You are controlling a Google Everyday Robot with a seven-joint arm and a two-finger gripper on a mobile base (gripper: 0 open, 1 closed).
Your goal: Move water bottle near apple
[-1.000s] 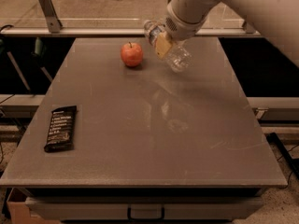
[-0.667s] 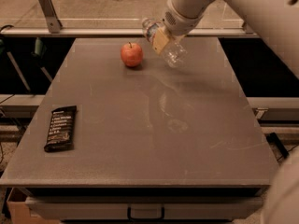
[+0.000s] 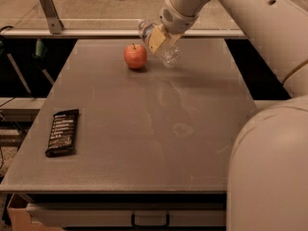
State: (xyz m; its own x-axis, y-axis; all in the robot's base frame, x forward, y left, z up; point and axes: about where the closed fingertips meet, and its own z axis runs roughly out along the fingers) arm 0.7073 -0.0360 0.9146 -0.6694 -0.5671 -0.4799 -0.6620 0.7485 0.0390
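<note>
Starting at the left of the grey counter (image 3: pixel 144 143), I find a black wrapped bar (image 3: pixel 62 132) lying flat near the left edge, well apart from everything else. Beyond the counter's far left corner a metal bracket (image 3: pixel 49 9) stands on a rail. Further right, near the far edge, the apple (image 3: pixel 135 56) sits upright on the counter with its short stem pointing up and a small shadow beneath it. Just to its right is my pincer (image 3: pixel 157 38), reaching in from the upper right on my pale arm (image 3: pixel 250 18), and it is clenched around the water bottle (image 3: pixel 169 55). One yellowish pad lies across the bottle's middle. The bottle is tilted, its capped end up and toward the left and its clear crinkled base down and toward the right. It hangs just beside the apple without touching it. I cannot tell whether the base rests on the counter or hovers a little above it. The middle and right of the counter show only faint smears, and the bulk of my body (image 3: pixel 269 177) fills the lower right corner.
</note>
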